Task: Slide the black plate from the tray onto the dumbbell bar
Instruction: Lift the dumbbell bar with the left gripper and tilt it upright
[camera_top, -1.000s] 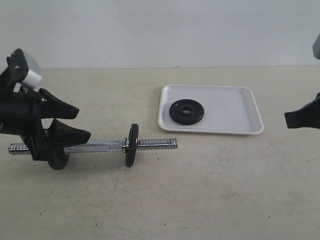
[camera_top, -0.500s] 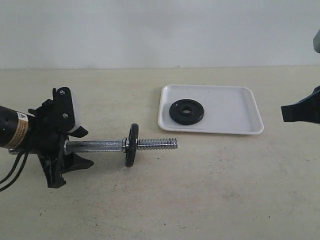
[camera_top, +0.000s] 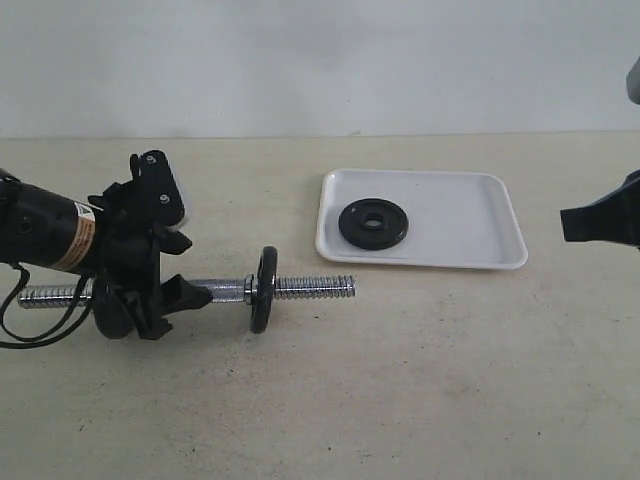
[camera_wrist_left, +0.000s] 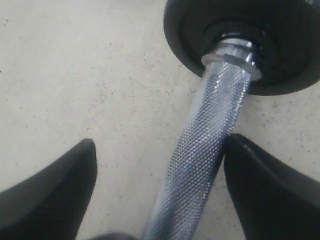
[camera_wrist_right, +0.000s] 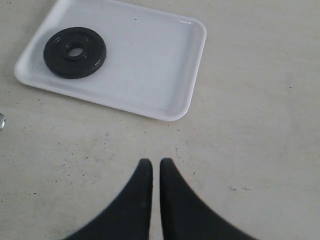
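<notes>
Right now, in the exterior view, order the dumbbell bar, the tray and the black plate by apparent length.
1. dumbbell bar, longest across.
2. tray.
3. black plate, by far the smallest.

**Left arm gets all the detail, the right one's just plain black**

The left arm (camera_top: 40, 232) is a black cylinder with a tan label (camera_top: 68, 238) wrapped round it, print too tiny to read. A thin black cable (camera_top: 30, 343) trails under it. The left gripper (camera_top: 192, 268) has a chunky black bracket with a couple of silvery screws (camera_top: 151, 160). The right gripper (camera_wrist_right: 154, 163) is plainer, its fingers (camera_wrist_right: 130, 205) smooth, matte black, curved and tapering like horns.
</notes>
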